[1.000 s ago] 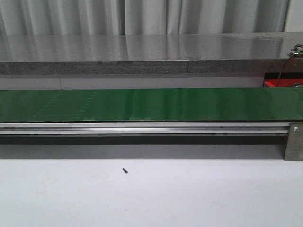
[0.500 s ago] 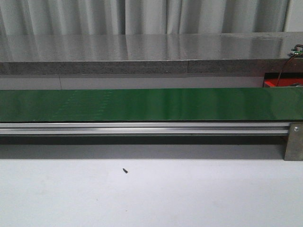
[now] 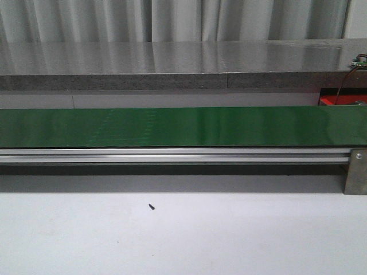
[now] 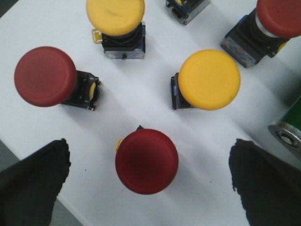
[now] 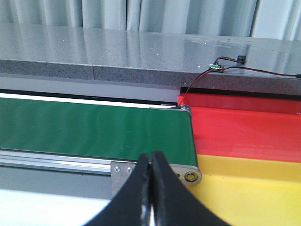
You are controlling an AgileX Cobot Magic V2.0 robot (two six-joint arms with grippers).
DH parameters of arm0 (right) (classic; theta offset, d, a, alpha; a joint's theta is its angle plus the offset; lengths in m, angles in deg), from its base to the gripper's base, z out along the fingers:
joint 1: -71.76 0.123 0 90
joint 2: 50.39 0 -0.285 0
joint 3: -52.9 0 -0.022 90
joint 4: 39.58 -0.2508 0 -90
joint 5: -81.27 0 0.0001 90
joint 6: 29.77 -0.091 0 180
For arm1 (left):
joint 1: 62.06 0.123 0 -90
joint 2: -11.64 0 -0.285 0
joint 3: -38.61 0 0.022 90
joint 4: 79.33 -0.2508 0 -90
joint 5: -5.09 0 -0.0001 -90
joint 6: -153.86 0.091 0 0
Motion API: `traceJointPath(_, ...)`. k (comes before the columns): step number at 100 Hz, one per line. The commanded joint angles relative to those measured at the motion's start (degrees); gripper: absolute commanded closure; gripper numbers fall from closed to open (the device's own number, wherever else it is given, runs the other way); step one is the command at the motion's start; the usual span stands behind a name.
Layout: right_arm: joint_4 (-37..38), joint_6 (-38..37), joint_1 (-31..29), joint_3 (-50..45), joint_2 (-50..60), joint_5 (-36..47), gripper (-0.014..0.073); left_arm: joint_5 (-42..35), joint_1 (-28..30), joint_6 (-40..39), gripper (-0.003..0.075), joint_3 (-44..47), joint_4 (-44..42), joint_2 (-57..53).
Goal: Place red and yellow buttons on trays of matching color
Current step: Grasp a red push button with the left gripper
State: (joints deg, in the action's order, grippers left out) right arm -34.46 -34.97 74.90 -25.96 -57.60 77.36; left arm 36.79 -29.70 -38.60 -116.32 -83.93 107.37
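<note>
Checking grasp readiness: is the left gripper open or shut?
Open: the left gripper has its fingers spread wide, either side of a red button.

A: Which items run past the left wrist view's frame?
B: The upper red button [image 4: 282, 16] and a black base [image 4: 187, 8].

A: And the trays?
B: The red tray [image 5: 244, 125] and yellow tray [image 5: 254, 193] are not in that view.

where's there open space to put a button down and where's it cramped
Open: the green belt carries nothing along its length, and the white table in front of its rail is bare. The red tray and yellow tray hold nothing where visible. Crowded: the button cluster under the left gripper.
</note>
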Motion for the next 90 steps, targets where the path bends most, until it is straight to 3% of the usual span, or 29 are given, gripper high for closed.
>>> traceJointPath(1,0.61,0.13,-0.09,1.01,1.05,4.57,0.0662,-3.59,0.12,0.05,0.0069,-1.93,0.46,-0.63)
traceJointPath(61,0.61,0.13,-0.09,1.01,1.05,4.57,0.0662,-3.54,-3.13,1.60,0.0072,-3.75,0.81,6.65)
traceJointPath(90,0.61,0.13,-0.09,1.01,1.05,4.57,0.0662,-2.85,-3.13,1.60,0.0157,-3.75,0.19,7.05)
